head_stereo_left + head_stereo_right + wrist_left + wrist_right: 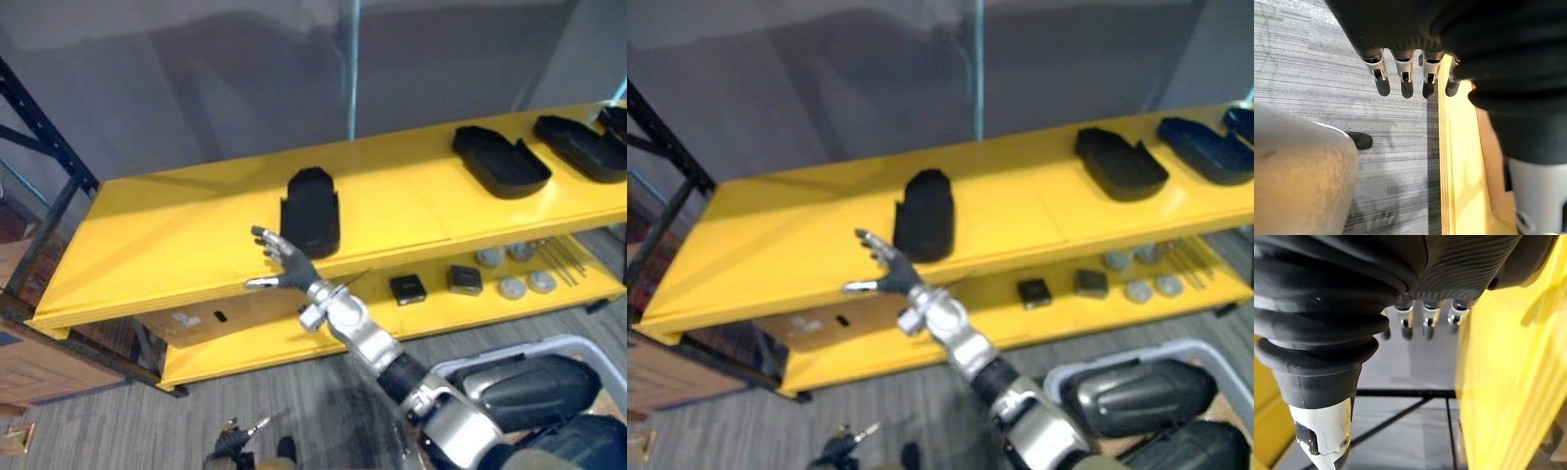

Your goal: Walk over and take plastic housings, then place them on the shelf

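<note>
Barely in frame, rightmost plastic housing (617, 119) on yellow shelf (176, 245).

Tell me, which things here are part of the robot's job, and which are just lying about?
Job: left housing, middle housing, right housing, yellow shelf, open right hand.
Lying about: small black boxes, grey discs, metal rods, cardboard.

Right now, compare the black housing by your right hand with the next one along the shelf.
The near housing sits alone, beyond the open right hand; the far housing lies to its right, beside a third housing. The near housing points toward the back wall; the far housing lies at an angle. Both are black, on the yellow shelf.
</note>
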Motion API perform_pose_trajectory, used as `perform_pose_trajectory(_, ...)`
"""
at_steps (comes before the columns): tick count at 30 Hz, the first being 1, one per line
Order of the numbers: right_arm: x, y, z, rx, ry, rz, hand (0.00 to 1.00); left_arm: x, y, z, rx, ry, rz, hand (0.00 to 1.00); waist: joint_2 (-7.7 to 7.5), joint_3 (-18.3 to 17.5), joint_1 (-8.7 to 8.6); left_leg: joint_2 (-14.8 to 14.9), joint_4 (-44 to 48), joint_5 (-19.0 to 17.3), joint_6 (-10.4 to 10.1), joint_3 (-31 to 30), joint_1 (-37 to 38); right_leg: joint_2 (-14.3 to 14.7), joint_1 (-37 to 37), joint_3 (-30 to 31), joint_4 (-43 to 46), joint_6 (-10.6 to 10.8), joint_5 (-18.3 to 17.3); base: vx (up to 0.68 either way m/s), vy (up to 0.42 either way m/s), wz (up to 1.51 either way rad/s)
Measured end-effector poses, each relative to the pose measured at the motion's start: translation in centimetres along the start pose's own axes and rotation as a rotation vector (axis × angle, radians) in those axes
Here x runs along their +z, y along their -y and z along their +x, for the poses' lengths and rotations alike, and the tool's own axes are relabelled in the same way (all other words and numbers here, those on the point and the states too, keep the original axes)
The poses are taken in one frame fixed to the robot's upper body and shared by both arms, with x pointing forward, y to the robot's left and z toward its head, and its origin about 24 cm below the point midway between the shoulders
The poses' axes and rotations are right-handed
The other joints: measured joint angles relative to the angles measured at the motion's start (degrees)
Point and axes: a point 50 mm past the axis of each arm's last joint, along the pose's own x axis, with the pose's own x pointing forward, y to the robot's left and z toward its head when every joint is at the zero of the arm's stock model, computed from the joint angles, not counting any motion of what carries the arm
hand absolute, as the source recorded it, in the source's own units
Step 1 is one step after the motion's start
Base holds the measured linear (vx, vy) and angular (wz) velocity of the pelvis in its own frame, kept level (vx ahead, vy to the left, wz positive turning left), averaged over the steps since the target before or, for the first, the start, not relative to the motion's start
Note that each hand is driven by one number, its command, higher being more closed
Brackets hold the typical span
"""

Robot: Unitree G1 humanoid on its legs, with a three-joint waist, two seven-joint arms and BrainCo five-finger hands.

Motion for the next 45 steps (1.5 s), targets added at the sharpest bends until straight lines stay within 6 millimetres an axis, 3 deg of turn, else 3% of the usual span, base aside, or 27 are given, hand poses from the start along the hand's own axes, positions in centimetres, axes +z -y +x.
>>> perform_pose_trajectory(9,-1.1,-1.2,0.7,-0.062,-0.099,0.048,0.0,0.3,0.4,0.0,-0.01,0.012,-0.009,0.0,0.85,0.35,1.16,-0.06,0.0,0.23,-0.28,-1.27,-0.88,-0.12,-0.21,-1.47,0.84,-0.05,-0.83,0.01,-0.01,0.09)
perform_pose_trajectory(16,-3.0,-0.3,0.3,-0.144,-0.21,0.032,0.0,0.2,0.5,0.0,-0.012,0.013,-0.01,0.0,1.39,0.63,1.17,0.05,0.0,0.3,-0.39,-1.54,-0.88,-0.19,-0.25,-1.9,1.55,-0.13,-1.33,0.0,-0.004,0.01)
perform_pose_trajectory(25,-4.1,4.0,-0.8,-0.45,-0.291,0.07,0.0,0.2,0.4,-0.1,-0.014,0.016,-0.009,0.0,2.23,0.99,1.15,-0.14,0.0,0.35,-0.47,-1.53,-1.31,-0.63,-0.9,-2.05,2.38,0.11,-1.8,0.0,0.001,0.01)
perform_pose_trajectory(45,-3.5,9.0,-2.2,-0.681,-0.277,0.113,0.0,0.2,0.4,-0.1,-0.014,0.008,-0.006,0.0,2.25,0.94,0.72,0.01,0.0,0.91,-1.14,-1.19,-1.38,-0.88,-1.18,-2.0,3.38,0.09,-1.79,0.0,0.0,0.0)
